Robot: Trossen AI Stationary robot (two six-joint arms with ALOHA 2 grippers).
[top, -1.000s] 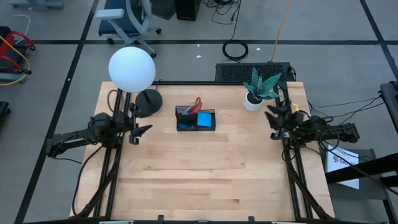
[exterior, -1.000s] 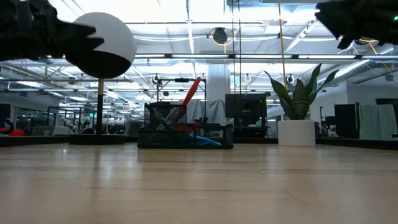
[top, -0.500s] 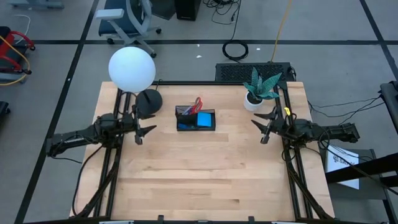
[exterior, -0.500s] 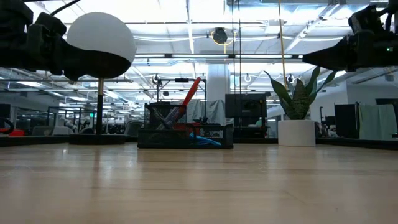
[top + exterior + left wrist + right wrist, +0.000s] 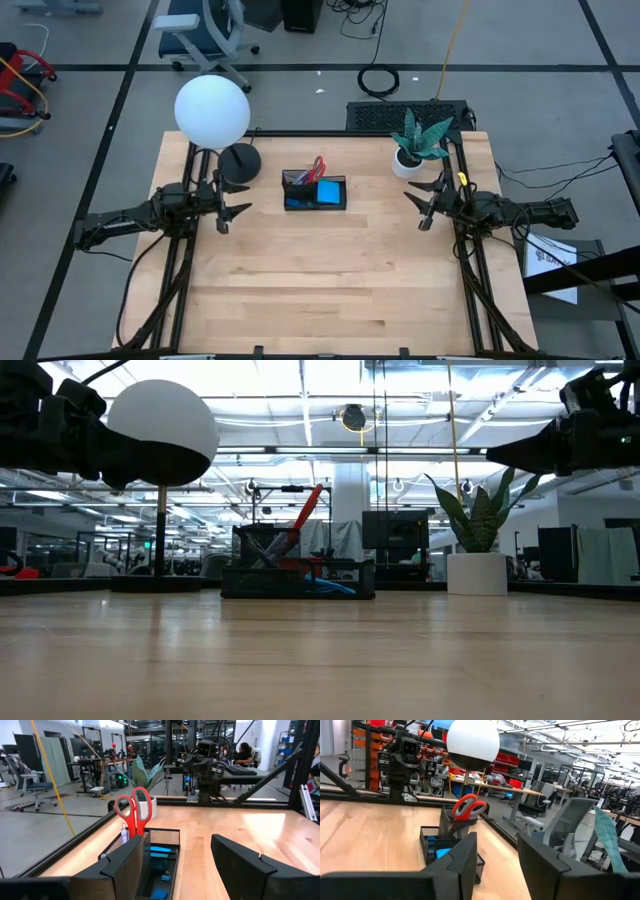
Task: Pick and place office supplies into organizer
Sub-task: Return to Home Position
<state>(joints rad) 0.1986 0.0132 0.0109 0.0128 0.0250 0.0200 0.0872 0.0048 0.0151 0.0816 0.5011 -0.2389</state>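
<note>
Wooden table seen from above, with a small black mesh organizer just above the centre of the frame. Red-handled scissors stand upright in its taller section, and a bright blue note pad lies in the lower one. No loose supplies show on the bare wood. Risk from here looks slight: a white globe lamp stands close to the left arm in the upper left, and a potted plant sits near the right arm in the upper right, so a wide swing while pulling back could knock either one. Left gripper hovers left of the organizer, well apart from it, its 2 fingers spread wide, empty and touching nothing. Right gripper hovers to the right in the same state, released and holding nothing
</note>
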